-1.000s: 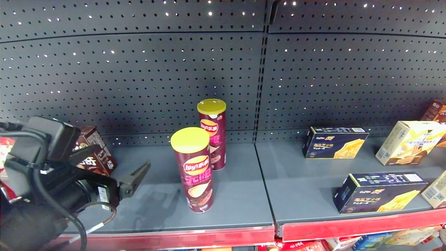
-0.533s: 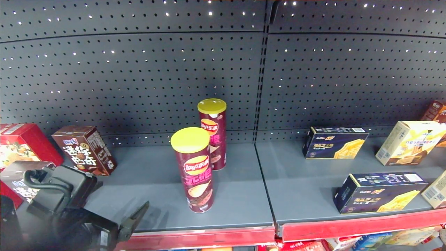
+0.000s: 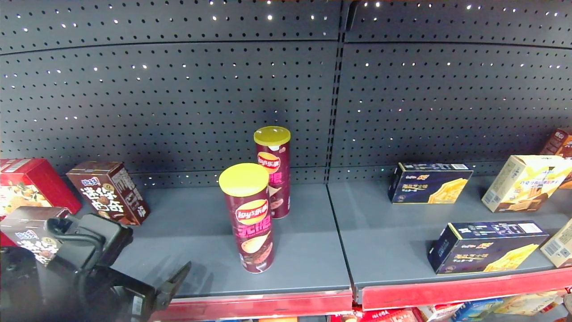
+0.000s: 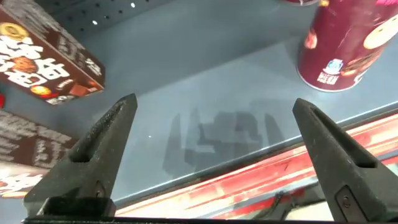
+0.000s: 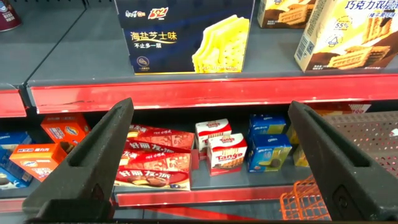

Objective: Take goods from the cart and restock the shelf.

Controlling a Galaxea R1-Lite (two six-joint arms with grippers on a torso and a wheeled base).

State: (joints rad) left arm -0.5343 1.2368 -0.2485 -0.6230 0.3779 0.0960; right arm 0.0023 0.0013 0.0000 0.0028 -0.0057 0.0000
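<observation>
You're looking at a shop aisle. A dark perforated back panel (image 3: 178, 98) rises behind a grey metal shelf (image 3: 201, 232) edged with a red price rail (image 3: 447, 290). A chip can (image 3: 248, 214) stands at 12 o'clock with a second can (image 3: 272, 170) behind it. A chocolate box (image 3: 109, 192) sits at 9 o'clock and a cracker box (image 3: 485, 246) at 3 o'clock. Under the rail, a lower shelf (image 5: 249, 180) carries rows of biscuit packs (image 5: 155, 165), with a red wire basket (image 5: 311, 202) close by.

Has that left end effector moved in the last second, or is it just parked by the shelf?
Yes. The left end effector has dropped lower, toward the red shelf edge, uncovering the brown box it partly hid a second ago.
</observation>
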